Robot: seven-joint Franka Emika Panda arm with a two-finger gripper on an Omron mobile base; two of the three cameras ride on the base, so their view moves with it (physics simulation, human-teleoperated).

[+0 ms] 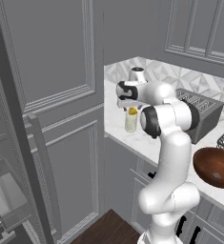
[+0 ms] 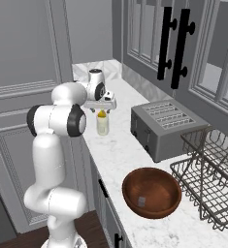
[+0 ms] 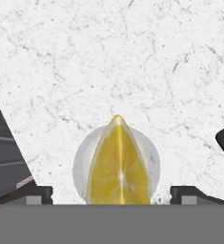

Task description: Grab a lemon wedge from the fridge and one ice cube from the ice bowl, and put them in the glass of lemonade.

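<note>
Claw (image 3: 111, 194) is over the glass of lemonade (image 1: 131, 122), pointing straight down at it. From the hand view the two finger tips (image 3: 37, 194) stand wide apart, one on each side of the round rim, gripping nothing.

Lemon wedge (image 3: 118, 164) sits between the tips, pointed end up in that view, right over the mouth of the glass. From the base views it shows as a yellow bit at the top of the glass (image 2: 102, 123), just under the claw (image 2: 102, 107). Can't tell whether it rests on the rim, floats in the drink or hangs free.

Glass stands upright on the white marble counter (image 2: 116, 145), near the counter's front edge, close to where it ends against the tall grey panelled wall (image 1: 61, 95).

Ice bowl (image 2: 152, 192) is further along the same counter, well apart from the glass, near the front edge. One small pale cube (image 2: 141, 201) lies on its bottom.

Toaster (image 2: 166, 128) sits between glass and bowl, back toward the wall. Wire rack (image 2: 207, 184) is just beside the bowl on the far side.

Fridge door (image 1: 18, 143) stands open at the left edge of the left base view, with shelves (image 1: 4, 190) visible behind it.
</note>
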